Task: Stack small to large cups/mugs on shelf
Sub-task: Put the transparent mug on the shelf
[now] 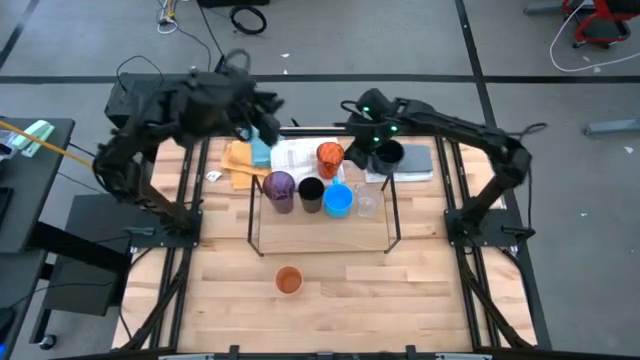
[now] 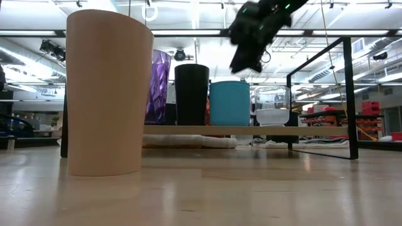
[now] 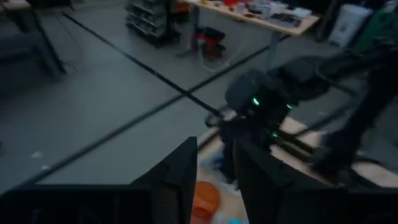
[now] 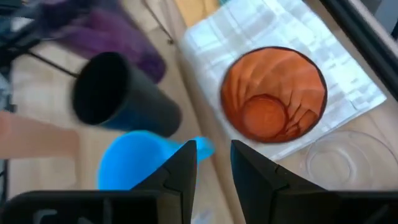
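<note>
R gripper (image 4: pixel 211 163) hovers above the shelf (image 1: pixel 322 247), fingers a little apart w/ nothing between; orange cup (image 4: pixel 273 94) just ahead of it on a white cloth (image 4: pixel 280 31), blue cup (image 4: pixel 134 168) and black cup (image 4: pixel 115 99) beside, clear glass (image 4: pixel 342 165) near. L gripper (image 3: pixel 214 180) raised at table's far edge, fingers apart, empty. Second orange cup (image 1: pixel 288 280) well apart, near front.

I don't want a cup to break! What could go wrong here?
The right end effector hangs above the orange cup and the glass, which stand close together, so reaching down might knock the glass over. The left end effector is near too, so the arms could bump.
</note>
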Robot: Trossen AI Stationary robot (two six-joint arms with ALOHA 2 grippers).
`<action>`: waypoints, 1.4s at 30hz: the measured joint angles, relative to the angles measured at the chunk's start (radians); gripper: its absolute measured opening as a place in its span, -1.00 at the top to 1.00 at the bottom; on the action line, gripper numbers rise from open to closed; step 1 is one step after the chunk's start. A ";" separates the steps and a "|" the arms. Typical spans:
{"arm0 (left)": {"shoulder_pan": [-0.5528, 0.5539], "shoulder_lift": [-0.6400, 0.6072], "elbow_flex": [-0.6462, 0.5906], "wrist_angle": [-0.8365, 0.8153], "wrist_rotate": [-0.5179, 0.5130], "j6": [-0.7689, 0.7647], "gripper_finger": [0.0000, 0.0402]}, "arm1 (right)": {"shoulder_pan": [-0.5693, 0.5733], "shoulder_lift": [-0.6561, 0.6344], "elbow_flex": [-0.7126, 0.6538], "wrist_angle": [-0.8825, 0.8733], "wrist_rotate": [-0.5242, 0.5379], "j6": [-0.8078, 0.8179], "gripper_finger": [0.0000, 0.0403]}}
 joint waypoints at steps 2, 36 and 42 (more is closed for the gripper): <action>0.023 -0.017 0.001 -0.004 -0.004 0.045 0.44 | -0.018 0.060 0.039 -0.006 0.029 -0.008 0.48; 0.148 -0.074 -0.002 -0.041 0.022 0.145 0.45 | -0.223 0.387 0.261 -0.286 0.211 -0.049 0.09; 0.148 -0.074 -0.002 -0.041 0.022 0.144 0.42 | -0.215 0.431 0.260 -0.281 0.217 -0.041 0.10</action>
